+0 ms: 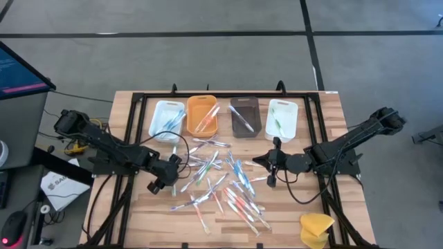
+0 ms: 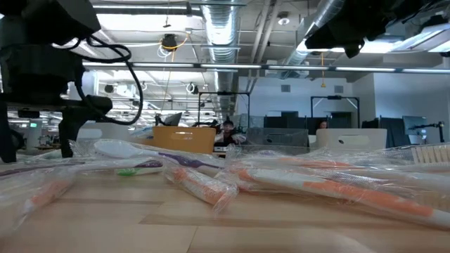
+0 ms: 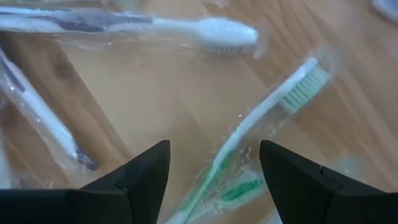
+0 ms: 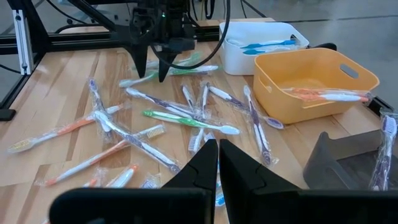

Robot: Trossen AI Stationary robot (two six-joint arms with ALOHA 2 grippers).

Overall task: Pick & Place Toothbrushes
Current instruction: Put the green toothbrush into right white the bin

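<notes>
Left end effector (image 3: pixel 214 180) spread, low over tabletop (image 3: pixel 155 93); wrapped green toothbrush (image 3: pixel 261 118) lies directly beneath, handle between its fingers, long axis running forward, bristles ahead. Right end effector (image 1: pixel 271 173) pressed together, farther.

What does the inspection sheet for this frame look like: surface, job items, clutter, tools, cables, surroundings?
Surface: wooden table inside a black frame.
Job's things: wrapped toothbrushes scattered mid-table; some already lie in the white tray, orange tray, dark tray and second white tray.
Clutter: yellow sponge-like lump at the table's near right corner.
Grippers: left tool open, low over a green toothbrush; right tool shut, empty, at the pile's right edge.
Cables: black cable looping under the right arm.
Surroundings: monitor at left; office behind.
</notes>
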